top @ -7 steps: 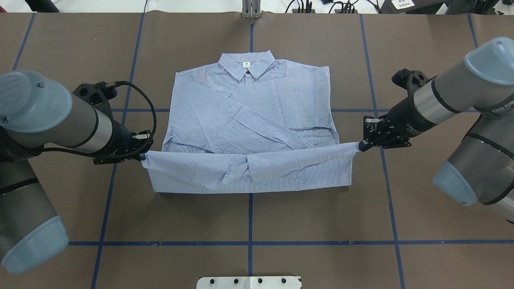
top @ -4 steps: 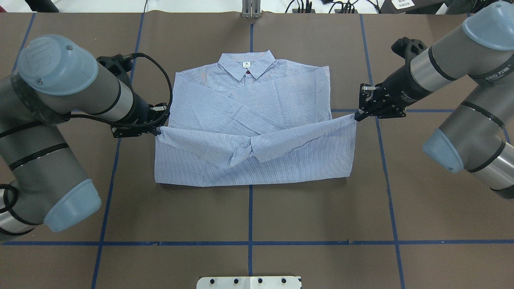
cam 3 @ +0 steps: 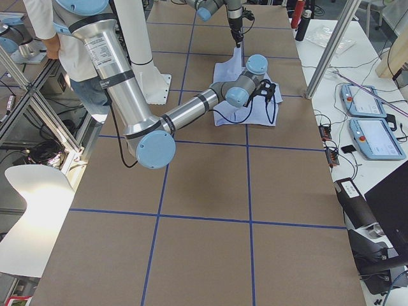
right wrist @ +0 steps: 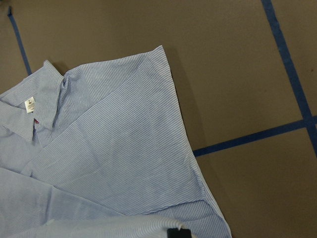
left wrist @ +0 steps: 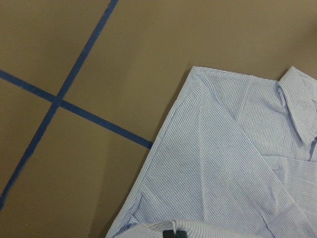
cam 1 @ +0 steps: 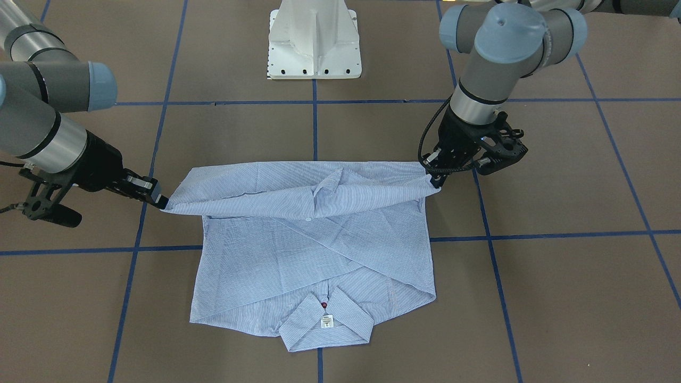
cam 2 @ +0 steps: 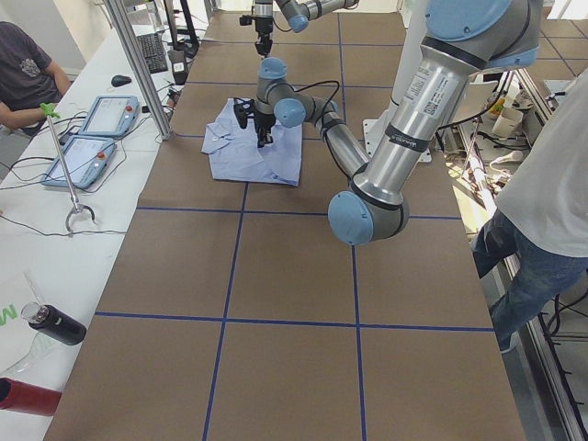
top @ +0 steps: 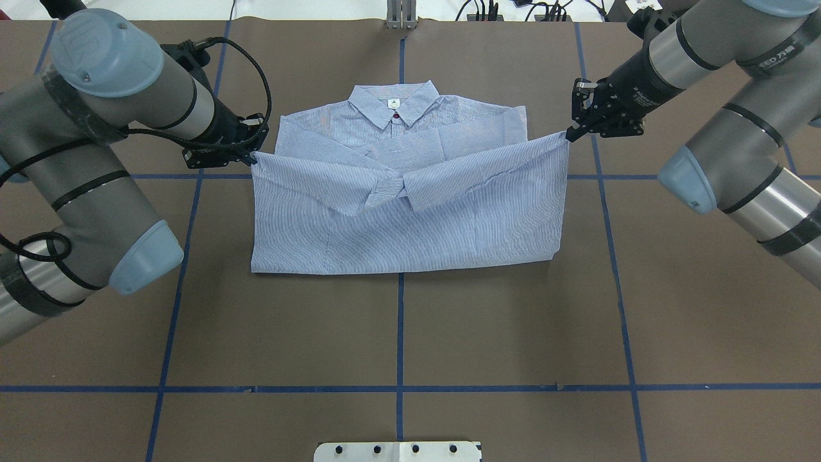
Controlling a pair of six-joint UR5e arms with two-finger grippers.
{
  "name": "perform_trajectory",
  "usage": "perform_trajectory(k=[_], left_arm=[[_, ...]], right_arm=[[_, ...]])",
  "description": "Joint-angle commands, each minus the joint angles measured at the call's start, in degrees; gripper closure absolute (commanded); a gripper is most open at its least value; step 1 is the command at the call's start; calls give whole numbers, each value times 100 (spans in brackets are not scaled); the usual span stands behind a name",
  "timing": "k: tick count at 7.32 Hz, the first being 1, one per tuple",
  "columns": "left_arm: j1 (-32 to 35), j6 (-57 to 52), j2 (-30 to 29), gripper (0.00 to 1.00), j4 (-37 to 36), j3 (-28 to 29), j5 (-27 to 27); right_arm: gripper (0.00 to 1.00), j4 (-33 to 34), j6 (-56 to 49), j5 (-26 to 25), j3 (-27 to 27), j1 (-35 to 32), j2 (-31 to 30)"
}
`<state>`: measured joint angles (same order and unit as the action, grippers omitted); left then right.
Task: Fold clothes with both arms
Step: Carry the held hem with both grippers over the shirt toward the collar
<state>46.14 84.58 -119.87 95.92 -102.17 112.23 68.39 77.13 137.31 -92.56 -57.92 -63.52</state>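
The light blue striped shirt [top: 410,218] lies face up on the brown table, sleeves crossed over its chest and its collar [top: 394,102] at the far side. Its hem half is lifted and folded over toward the collar. My left gripper [top: 251,155] is shut on the left corner of the lifted hem. My right gripper [top: 567,135] is shut on the right corner. The hem edge hangs taut between them above the chest. In the front-facing view the left gripper [cam 1: 436,181] and the right gripper [cam 1: 162,204] hold the same edge over the shirt [cam 1: 314,250]. The wrist views show the shirt's shoulders [left wrist: 218,173] [right wrist: 114,163] below.
The white pedestal base [cam 1: 315,42] stands at the near table edge. Blue tape lines [top: 400,333] cross the brown table top [top: 513,333]. Control tablets [cam 2: 92,138] and bottles [cam 2: 50,322] sit on a side bench, with people standing beside the table.
Both grippers have carried the hem edge away from the robot, from mid-shirt up toward the collar. The folded layer still leaves the chest and much of the sleeves uncovered.
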Motion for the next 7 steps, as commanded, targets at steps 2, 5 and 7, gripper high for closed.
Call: perform_trajectory(k=[2, 5, 7], left_arm=[[167, -91, -168, 100, 646, 758, 0], [351, -282, -370, 100, 928, 1322, -9], [501, -486, -371, 100, 1042, 1541, -17]], right_arm=[[100, -10, -14, -11, 668, -27, 488], [100, -19, -32, -20, 1126, -35, 771], [100, -19, -32, -29, 1266, -97, 806]])
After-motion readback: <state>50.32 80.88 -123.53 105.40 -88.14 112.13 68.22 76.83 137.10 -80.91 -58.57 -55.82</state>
